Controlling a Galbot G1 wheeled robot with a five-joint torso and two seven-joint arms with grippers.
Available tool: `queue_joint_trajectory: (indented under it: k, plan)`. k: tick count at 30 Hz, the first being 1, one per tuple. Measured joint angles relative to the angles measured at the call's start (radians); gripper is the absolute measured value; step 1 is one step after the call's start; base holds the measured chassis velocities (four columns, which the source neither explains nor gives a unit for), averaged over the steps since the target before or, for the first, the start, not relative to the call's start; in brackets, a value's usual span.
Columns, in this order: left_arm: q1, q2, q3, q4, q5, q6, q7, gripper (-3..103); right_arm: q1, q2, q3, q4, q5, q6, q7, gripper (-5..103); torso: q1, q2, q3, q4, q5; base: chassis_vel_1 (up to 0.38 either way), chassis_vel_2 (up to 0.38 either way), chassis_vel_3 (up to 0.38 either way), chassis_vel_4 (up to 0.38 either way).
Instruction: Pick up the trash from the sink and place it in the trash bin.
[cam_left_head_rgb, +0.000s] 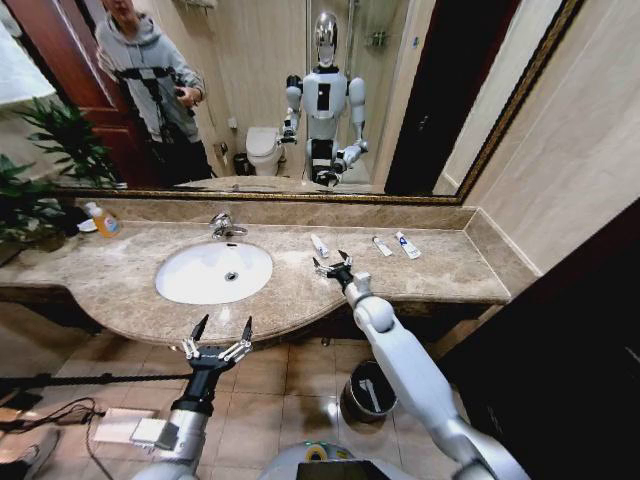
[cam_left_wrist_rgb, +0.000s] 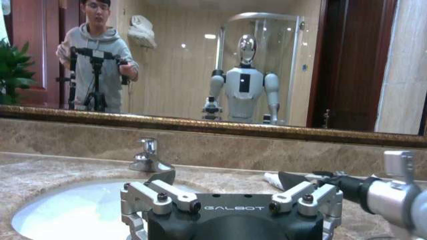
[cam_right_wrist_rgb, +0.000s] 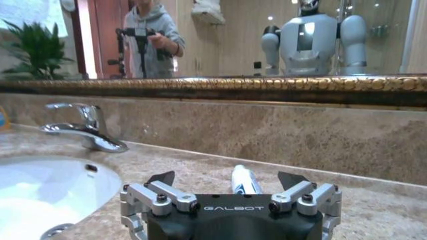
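A: Where's the trash?
B: Three white tubes on the counter right of the sink (cam_left_head_rgb: 213, 272): one (cam_left_head_rgb: 319, 245) just past the right gripper (cam_left_head_rgb: 332, 264), two more (cam_left_head_rgb: 383, 246) (cam_left_head_rgb: 407, 245) further right.
A: Grippers?
B: Both fingers spread wide, empty. Left gripper (cam_left_head_rgb: 220, 332) hangs in front of the counter edge.
A: Bin?
B: Black bin (cam_left_head_rgb: 368, 391) on the floor under the right arm.

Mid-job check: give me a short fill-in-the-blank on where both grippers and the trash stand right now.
1. The right gripper hovers open over the ____, beside a white tube.
2. The left gripper hangs open in front of the ____.
3. Two more white tubes lie on the marble to the robot's ____ of the right gripper.
4. The trash bin stands on the ____.

Missing words: counter; sink; right; floor
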Motion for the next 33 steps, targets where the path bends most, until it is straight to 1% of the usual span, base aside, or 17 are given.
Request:
queue_joint_trajectory:
  k: [13,16,20,21,23,26,27,29,30,31,32,33]
  plan:
    - [0.0,0.0,0.0,0.0,0.0,0.0,0.0,100,0.111,0.039,-0.026,-0.162,-0.029,0.005,0.016,100,0.0,0.0,0.0,-0.0001,0.0,0.0,0.0,0.0,0.0]
    - [0.0,0.0,0.0,0.0,0.0,0.0,0.0,100,0.133,0.056,-0.023,-0.219,-0.055,0.021,0.013,100,0.0,0.0,0.0,-0.0001,-0.0001,0.0,0.0,0.0,0.0]
    - [0.0,0.0,0.0,0.0,0.0,0.0,0.0,100,0.143,0.077,-0.014,-0.262,-0.067,0.035,-0.002,101,0.0,0.0,0.0,-0.0002,-0.0001,0.0,0.0,0.0,0.0]
    - [0.0,0.0,0.0,0.0,0.0,0.0,0.0,100,0.145,0.085,-0.01,-0.272,-0.07,0.04,-0.004,97,0.0,0.0,0.0,-0.0001,0.0,0.0,0.0,0.0,0.0]
    - [0.0,0.0,0.0,0.0,0.0,0.0,0.0,100,0.147,0.092,-0.008,-0.28,-0.072,0.045,-0.004,97,0.0,0.0,0.0,-0.0001,0.0,0.0,0.0,0.0,0.0]
    - [0.0,0.0,0.0,0.0,0.0,0.0,0.0,100,0.15,0.102,-0.005,-0.29,-0.076,0.052,-0.006,82,0.0,0.0,0.0,-0.0001,-0.0001,0.0,0.0,0.0,0.0]
    - [0.0,0.0,0.0,0.0,0.0,0.0,0.0,100,0.15,0.102,-0.005,-0.29,-0.076,0.052,-0.006,82,0.0,0.0,0.0,-0.0001,-0.0001,0.0,0.0,0.0,0.0]
    - [0.0,0.0,0.0,0.0,0.0,0.0,0.0,100,0.151,0.106,-0.005,-0.297,-0.079,0.055,-0.008,71,0.0,0.0,0.0,-0.0001,0.0,0.0,0.0,0.0,0.0]
    - [0.0,0.0,0.0,0.0,0.0,0.0,0.0,100,0.151,0.107,-0.005,-0.301,-0.08,0.056,-0.008,71,0.0,0.0,0.0,-0.0001,0.0,0.0,0.0,0.0,0.0]
    - [0.0,0.0,0.0,0.0,0.0,0.0,0.0,100,0.151,0.107,-0.004,-0.305,-0.081,0.058,-0.008,65,0.0,0.0,0.0,-0.0001,0.0,0.0,0.0,0.0,0.0]
    - [0.0,0.0,0.0,0.0,0.0,0.0,0.0,100,0.151,0.107,-0.004,-0.305,-0.081,0.058,-0.008,65,0.0,0.0,0.0,-0.0001,0.0,0.0,0.0,0.0,0.0]
    - [0.0,0.0,0.0,0.0,0.0,0.0,0.0,100,0.151,0.108,-0.003,-0.308,-0.082,0.061,-0.008,60,0.0,0.0,0.0,-0.0001,0.0,0.0,0.0,0.0,0.0]
